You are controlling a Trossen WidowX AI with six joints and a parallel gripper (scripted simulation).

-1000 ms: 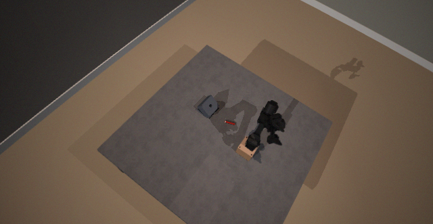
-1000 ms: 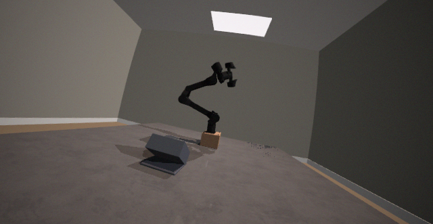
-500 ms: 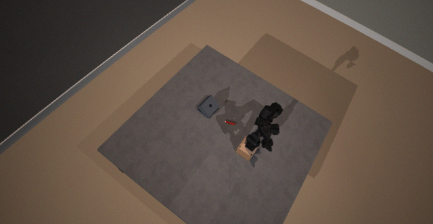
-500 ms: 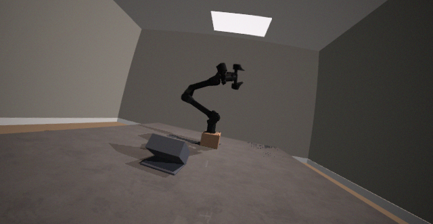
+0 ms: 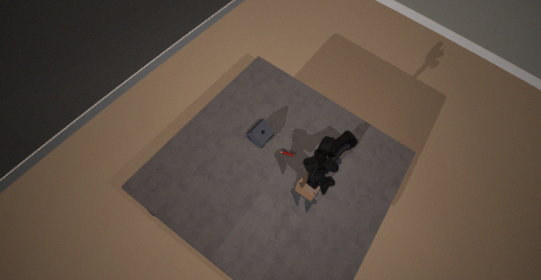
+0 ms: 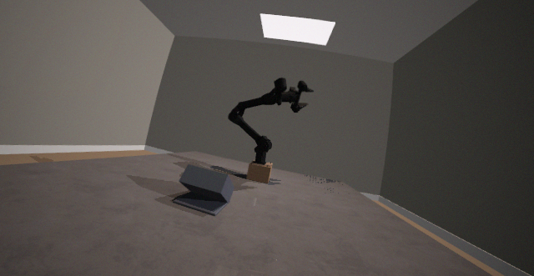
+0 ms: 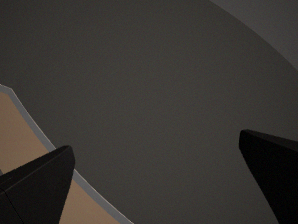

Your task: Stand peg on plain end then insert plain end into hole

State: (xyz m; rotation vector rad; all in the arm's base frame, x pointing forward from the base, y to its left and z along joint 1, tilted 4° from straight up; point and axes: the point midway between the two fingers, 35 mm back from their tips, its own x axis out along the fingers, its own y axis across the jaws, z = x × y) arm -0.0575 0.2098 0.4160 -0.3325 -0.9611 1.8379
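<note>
A red peg [image 5: 288, 154] lies flat on the table in the top view, its white-banded end toward the upper left. I cannot make it out in the exterior view or the wrist view. The sloped blue-grey panel [image 5: 258, 137] [image 6: 204, 182] stands up and left of the peg in the top view, with one dark hole [image 5: 263, 132] in its face. The exterior view does not show the hole. My gripper [image 5: 314, 186] [image 6: 309, 97] [image 7: 158, 148] is open and empty, high above the table, away from peg and panel. The wrist view shows only wall and floor beyond its fingers.
The wooden base block [image 5: 306, 190] [image 6: 259, 173] carries the arm and stands on the grey table [image 5: 203, 178] [image 6: 125, 243]. The arm's shadow falls over the peg. The table's edges drop to the tan floor [image 5: 465, 166].
</note>
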